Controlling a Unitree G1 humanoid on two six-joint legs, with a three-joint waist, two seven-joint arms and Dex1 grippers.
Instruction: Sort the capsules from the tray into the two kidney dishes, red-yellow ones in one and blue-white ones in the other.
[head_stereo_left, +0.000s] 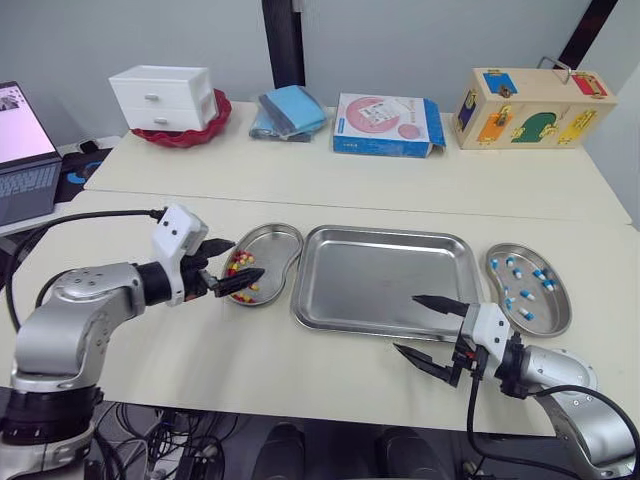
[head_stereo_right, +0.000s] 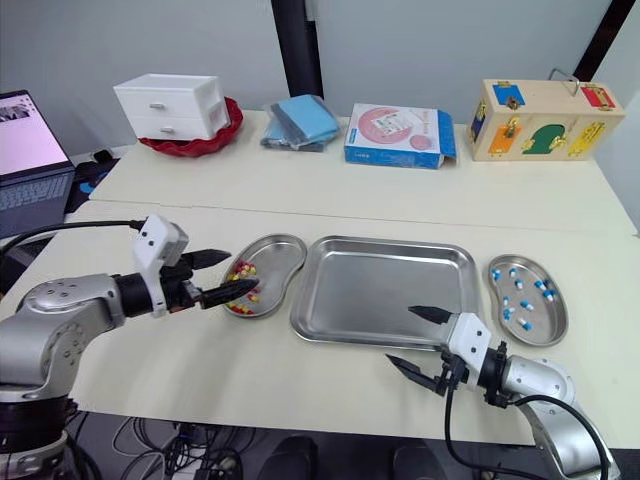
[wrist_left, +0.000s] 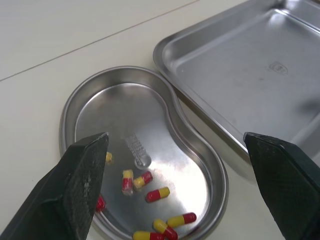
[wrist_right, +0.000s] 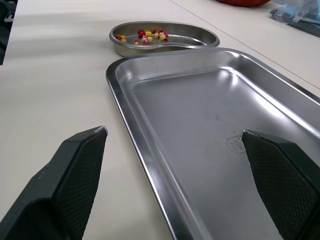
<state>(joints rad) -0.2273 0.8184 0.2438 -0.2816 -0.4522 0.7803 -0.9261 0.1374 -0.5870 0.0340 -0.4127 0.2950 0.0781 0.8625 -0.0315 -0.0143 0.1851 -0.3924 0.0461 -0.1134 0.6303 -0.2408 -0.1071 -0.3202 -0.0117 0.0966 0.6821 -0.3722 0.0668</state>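
Pale surface (head_stereo_left: 300, 200) before grey wall (head_stereo_left: 420, 40), laptop (head_stereo_left: 20, 150) far left. Tray (head_stereo_left: 385, 275) mid-surface, long axis left-right, between left dish (head_stereo_left: 275, 240) and right dish (head_stereo_left: 555, 312), both lengthwise front-back. Left pincer (head_stereo_left: 247, 258) spread above red-yellow capsules (head_stereo_left: 240, 268); right pincer (head_stereo_left: 406, 323) spread, straddling tray's near rim.

Surface finish, tabletop items
Tray (head_stereo_left: 385, 275), kidney dish at centre left (head_stereo_left: 281, 236) and kidney dish at right (head_stereo_left: 556, 305): smooth polished metal, glossy with reflections; red-yellow capsules (wrist_left: 157, 194) glossy; table (head_stereo_left: 300, 370) matt cream; finger pads (wrist_right: 75, 170) matt black, finely cross-hatched
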